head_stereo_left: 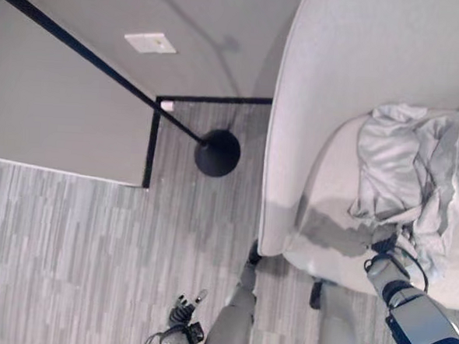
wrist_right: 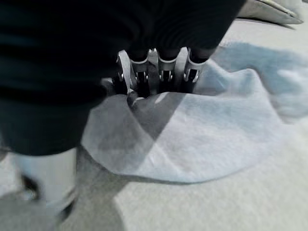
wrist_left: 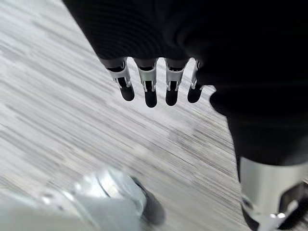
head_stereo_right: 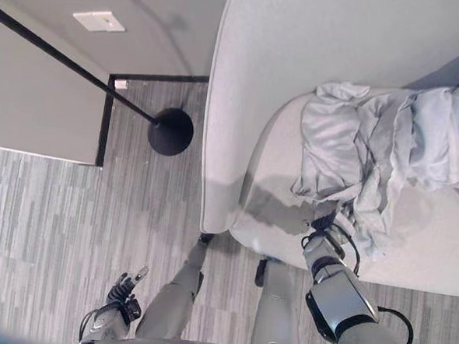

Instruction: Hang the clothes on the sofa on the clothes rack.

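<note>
Right eye view: right hand [head_stereo_right: 325, 225] clenched on clothes [head_stereo_right: 371, 146] at sofa [head_stereo_right: 283, 58] front edge; left hand [head_stereo_right: 122, 289] relaxed. Risk: shallow pinch slips.

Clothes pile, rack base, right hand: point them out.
clothes [head_stereo_right: 356, 148], right eye view, on the crumpled grey folds.
rack base [head_stereo_left: 217, 152], left eye view, on the round black foot.
right hand [wrist_right: 159, 72], right wrist view, on fingers curled into the cloth.

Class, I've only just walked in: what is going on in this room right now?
The robot's right hand is pressed into the grey clothes heaped on the light sofa, its fingertips buried in the cloth. Its left hand hangs open over the striped floor. The black clothes rack stands beside the sofa with nothing visible hanging on it.
</note>
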Available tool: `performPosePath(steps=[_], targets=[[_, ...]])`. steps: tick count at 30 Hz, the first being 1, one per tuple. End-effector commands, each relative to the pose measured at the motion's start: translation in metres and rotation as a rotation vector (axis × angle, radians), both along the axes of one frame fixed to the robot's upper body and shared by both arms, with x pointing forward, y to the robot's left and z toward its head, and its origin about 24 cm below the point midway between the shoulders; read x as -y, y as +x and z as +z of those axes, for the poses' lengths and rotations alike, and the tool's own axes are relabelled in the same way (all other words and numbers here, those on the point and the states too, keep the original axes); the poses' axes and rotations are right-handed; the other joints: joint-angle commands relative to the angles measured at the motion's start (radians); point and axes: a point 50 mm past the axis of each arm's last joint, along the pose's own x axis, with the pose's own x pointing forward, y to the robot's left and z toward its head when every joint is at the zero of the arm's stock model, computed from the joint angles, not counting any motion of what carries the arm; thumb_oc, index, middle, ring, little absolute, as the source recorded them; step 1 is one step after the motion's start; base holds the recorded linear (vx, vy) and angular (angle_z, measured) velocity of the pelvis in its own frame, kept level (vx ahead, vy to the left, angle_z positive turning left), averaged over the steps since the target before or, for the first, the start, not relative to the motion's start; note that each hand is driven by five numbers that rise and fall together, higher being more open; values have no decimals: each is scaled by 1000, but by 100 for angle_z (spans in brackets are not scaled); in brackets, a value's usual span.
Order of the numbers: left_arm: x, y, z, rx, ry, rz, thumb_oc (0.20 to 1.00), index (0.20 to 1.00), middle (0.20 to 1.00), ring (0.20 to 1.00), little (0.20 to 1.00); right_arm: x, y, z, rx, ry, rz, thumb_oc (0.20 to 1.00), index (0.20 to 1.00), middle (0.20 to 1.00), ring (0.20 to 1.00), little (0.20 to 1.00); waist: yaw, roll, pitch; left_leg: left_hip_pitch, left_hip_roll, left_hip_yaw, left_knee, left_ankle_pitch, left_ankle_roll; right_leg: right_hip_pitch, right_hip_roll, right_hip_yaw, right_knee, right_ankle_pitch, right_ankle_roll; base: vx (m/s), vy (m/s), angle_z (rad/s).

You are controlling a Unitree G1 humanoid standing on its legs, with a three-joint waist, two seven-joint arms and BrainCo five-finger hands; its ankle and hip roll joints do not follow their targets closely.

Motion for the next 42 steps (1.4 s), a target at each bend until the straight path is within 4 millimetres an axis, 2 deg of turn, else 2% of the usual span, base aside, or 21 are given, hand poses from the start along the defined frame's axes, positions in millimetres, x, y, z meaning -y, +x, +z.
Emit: performPosePath(steps=[1, 5, 8, 10, 13, 14, 15, 22, 25, 28, 30, 34, 37, 38, 41, 42], targets=[[-16, 4, 3, 7, 50, 22, 1000, 1000, 1000, 1000, 1000, 1, -5, -11, -134, 131, 31, 200, 200, 200, 200, 200, 30, 9, 25, 132, -80, 0, -22, -16, 9, 21, -46, 89, -40, 36, 71, 2, 10, 4], [-18, 2, 1, -19, 58, 7, 1000, 1000, 1000, 1000, 1000, -10, -12, -24, -187, 156, 90, 200, 200, 200, 200, 200, 12, -5, 33, 135, -83, 9, -22, -15, 11, 27, -42, 92, -49, 43, 67, 3, 0, 9], [-26, 5, 1, -40, 83, 22, 1000, 1000, 1000, 1000, 1000, -14, -30, -42, -206, 227, 67, 200, 200, 200, 200, 200, -14, -21, 37, 167, -85, 13, -22, -21, 14, 78, -45, 85, -71, 50, 69, -5, -13, 8], [-26, 7, 2, -37, 87, 21, 1000, 1000, 1000, 1000, 1000, -15, -34, -46, -213, 246, 61, 200, 200, 200, 200, 200, -19, -26, 36, 178, -85, 15, -22, -23, 14, 95, -47, 83, -77, 51, 70, 8, 4, 15], [-31, 9, 3, -49, 118, 10, 1000, 1000, 1000, 1000, 1000, -17, -45, -54, -202, 304, 37, 200, 200, 200, 200, 200, -35, -56, 22, 228, -80, 27, -22, -33, 16, 177, -55, 78, -115, 57, 73, 21, 6, -7], [-31, 9, 3, -49, 118, 10, 1000, 1000, 1000, 1000, 1000, -17, -45, -54, -202, 304, 37, 200, 200, 200, 200, 200, -35, -56, 23, 229, -80, 27, -22, -33, 16, 179, -55, 78, -116, 57, 73, 0, 0, 0], [-36, 7, 3, -62, 135, 12, 1000, 1000, 1000, 1000, 1000, -17, -48, -57, -184, 343, 12, 200, 200, 200, 200, 200, -43, -74, 14, 259, -78, 32, -22, -42, 20, 218, -60, 78, -129, 60, 75, 25, 24, -6], [-53, 3, 5, -85, 182, 29, 1000, 1000, 1000, 1000, 1000, -35, -45, -58, -47, 538, -6, 200, 200, 200, 200, 200, -73, -140, -40, 362, -77, 57, -22, -77, 41, 339, -72, 95, -185, 75, 89, 21, 42, -9], [-57, -1, 5, -93, 181, 54, 1000, 1000, 1000, 1000, 1000, -51, -30, -48, 92, 707, 4, 200, 200, 200, 200, 200, -84, -161, -65, 397, -75, 74, -22, -88, 47, 384, -71, 98, -208, 83, 94, -2, 50, -3], [-57, -7, 4, -91, 150, 89, 1000, 1000, 1000, 1000, 1000, -72, -14, -28, 255, 919, 61, 200, 200, 200, 200, 200, -96, -175, -92, 428, -76, 89, -22, -96, 52, 418, -71, 104, -225, 92, 101, -19, 63, -18], [-56, -9, 3, -96, 146, 67, 1000, 1000, 1000, 1000, 1000, -86, -11, -21, 346, 1110, 62, 200, 200, 200, 200, 200, -100, -181, -107, 448, -79, 97, -22, -101, 53, 440, -71, 105, -233, 98, 105, -28, 67, -21], [-42, -1, 4, -74, 140, -44, 1000, 1000, 1000, 1000, 1000, -112, -6, 0, 444, 1347, 151, 200, 200, 200, 200, 200, -101, -190, -137, 490, -77, 108, -22, -108, 58, 480, -70, 104, -237, 103, 114, -19, 60, -3], [-35, 4, 6, -49, 133, -95, 1000, 1000, 1000, 1000, 1000, -122, -5, 10, 468, 1418, 202, 200, 200, 200, 200, 200, -100, -191, -149, 510, -77, 115, -22, -112, 60, 498, -70, 105, -241, 103, 117, -19, 49, -8], [-30, 8, 8, -26, 130, -141, 1000, 1000, 1000, 1000, 1000, -132, -2, 22, 495, 1494, 247, 200, 200, 200, 200, 200, -96, -194, -161, 523, -77, 120, -22, -116, 61, 514, -69, 107, -244, 102, 118, -28, 41, -11], [-21, 15, 12, 14, 120, -196, 1000, 1000, 1000, 1000, 1000, -148, 5, 44, 522, 1563, 343, 200, 200, 200, 200, 200, -89, -198, -179, 541, -78, 131, -22, -120, 66, 532, -69, 113, -252, 105, 120, -43, 46, -14], [-16, 18, 15, 36, 114, -230, 1000, 1000, 1000, 1000, 1000, -159, 11, 59, 533, 1617, 401, 200, 200, 200, 200, 200, -84, -201, -191, 550, -79, 136, -22, -123, 69, 540, -69, 117, -254, 107, 121, -39, 38, -9]])
